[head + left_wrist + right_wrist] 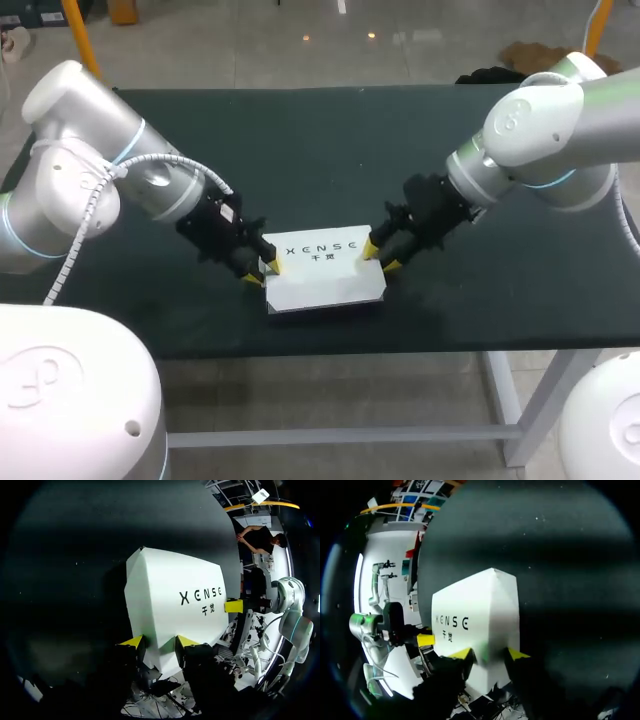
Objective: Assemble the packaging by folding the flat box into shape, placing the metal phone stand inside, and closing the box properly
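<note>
White rectangular cardboard box [325,275] lies on the dark green worktop [300,150], long axis left–right. Left end effector [262,272] meets the box's left short end, right end effector [381,257] its right end, both equally near. Whether either one grips cannot be told

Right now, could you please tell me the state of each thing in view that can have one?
white box: folded into shape, top shut, lying flat on the table, printed face up.
left gripper: part shut, tips against the box's left end.
right gripper: open, tips against the box's right end.
</note>
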Available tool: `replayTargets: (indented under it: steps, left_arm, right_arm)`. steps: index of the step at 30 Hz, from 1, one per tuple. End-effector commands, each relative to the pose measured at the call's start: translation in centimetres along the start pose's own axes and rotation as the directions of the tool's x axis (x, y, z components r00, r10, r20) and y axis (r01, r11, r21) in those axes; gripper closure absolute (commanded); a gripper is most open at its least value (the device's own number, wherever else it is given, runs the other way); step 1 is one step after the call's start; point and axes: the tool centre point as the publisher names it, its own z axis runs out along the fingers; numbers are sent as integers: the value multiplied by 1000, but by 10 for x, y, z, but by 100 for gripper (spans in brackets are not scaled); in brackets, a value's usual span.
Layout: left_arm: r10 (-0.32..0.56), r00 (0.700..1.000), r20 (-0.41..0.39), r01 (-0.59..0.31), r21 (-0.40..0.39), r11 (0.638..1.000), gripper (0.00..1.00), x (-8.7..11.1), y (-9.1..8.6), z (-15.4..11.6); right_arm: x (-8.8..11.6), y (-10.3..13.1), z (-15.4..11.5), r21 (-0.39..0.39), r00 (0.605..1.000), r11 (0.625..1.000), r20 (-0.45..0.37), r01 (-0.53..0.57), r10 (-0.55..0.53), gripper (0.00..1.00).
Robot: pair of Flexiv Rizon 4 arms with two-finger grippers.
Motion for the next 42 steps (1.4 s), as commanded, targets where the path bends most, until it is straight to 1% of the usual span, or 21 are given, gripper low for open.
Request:
replayTargets:
  steps: [1, 4, 8, 12, 15, 18, 23, 25, 31, 37, 42]
  left_arm:
    - [-2, 1000, 3, 2, -21, 1000, 58, 4, -6, 0]
    - [-6, 1000, 0, 6, -26, 1000, 58, 5, -6, 0]
    - [-8, 1000, 2, 8, -27, 1000, 57, 2, -6, 1]
    - [7, 1000, 10, -7, -15, 1000, 52, -2, -4, 6]
    - [18, 1000, 8, -18, -1, 1000, 50, -5, -3, 8]
    - [31, 1000, -1, -31, 17, 999, 44, -8, -4, 9]
    - [66, 997, -29, -64, 49, 997, 40, -11, -5, 12]
    - [69, 997, -36, -67, 58, 996, 41, -13, -5, 13]
    - [81, 995, -58, -76, 89, 993, 39, -19, -4, 14]
    - [85, 993, -78, -77, 100, 992, 42, -18, -6, 16]
    - [90, 992, -93, -81, 104, 991, 47, -15, -8, 19]
  right_arm:
    - [4, 3, 0, 13, 1000, 1000, 4, -3, 3, 53]
    - [4, 3, 0, 15, 1000, 1000, 5, -5, 5, 54]
    - [0, 5, 2, 21, 1000, 1000, 4, -9, 9, 53]
    - [-6, 6, 6, 33, 1000, 999, -3, -13, 13, 53]
    - [-8, 7, 7, 37, 1000, 999, -3, -16, 16, 53]
    - [-8, 7, 8, 39, 1000, 999, -2, -17, 17, 53]
    - [-8, 7, 8, 38, 1000, 999, -2, -16, 16, 53]
    - [-8, 8, 9, 38, 1000, 999, -2, -16, 16, 53]
    - [-8, 9, 10, 41, 1000, 999, 1, -19, 19, 53]
    - [-8, 9, 11, 42, 1000, 999, 2, -18, 18, 53]
    - [-6, 8, 12, 42, 1000, 999, 1, -16, 16, 53]
